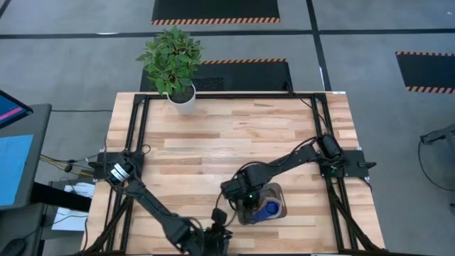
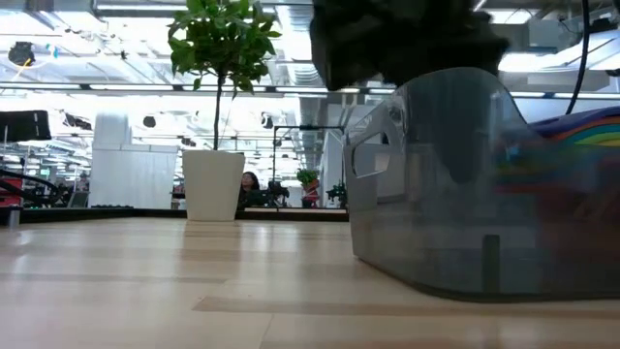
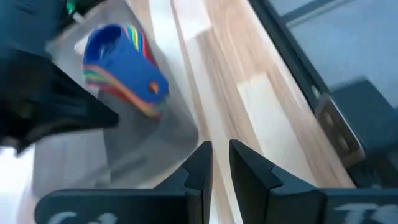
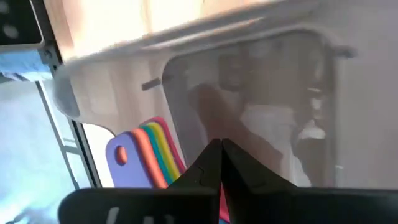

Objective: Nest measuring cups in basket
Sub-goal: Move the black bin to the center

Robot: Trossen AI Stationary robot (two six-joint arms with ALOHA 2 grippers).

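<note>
Looks like we're at the tail end of the job here: the measuring cups (image 3: pixel 121 65) are sitting stacked one inside the other in the basket (image 3: pixel 168 134), blue one on top with the rainbow of handles fanned out underneath, and that basket is on the wooden table (image 1: pixel 234 142) toward the near edge, right of centre. From above, the right gripper (image 1: pixel 245 206) is moving over the basket's left side, and in its own wrist view the two fingers are pressed together with basically no gap and nothing between them — so it's empty, just moving over the inside of the basket next to the stack. My guess is this is after the let-go step. The next move would call for lifting straight up so it doesn't clip the basket wall or nudge the handles out of line. The left gripper (image 3: pixel 216 165) is moving at the near edge of the table just left of the basket, fingers nearly together with only a thin slit, holding nothing. I can't count all the cups from these views, so I can't swear every one is in there, but none are loose on the table that I can see. As for brands or labels — nothing readable on anything. There's a potted plant (image 1: pixel 174 64) at the far edge, well apart from all this.
</note>
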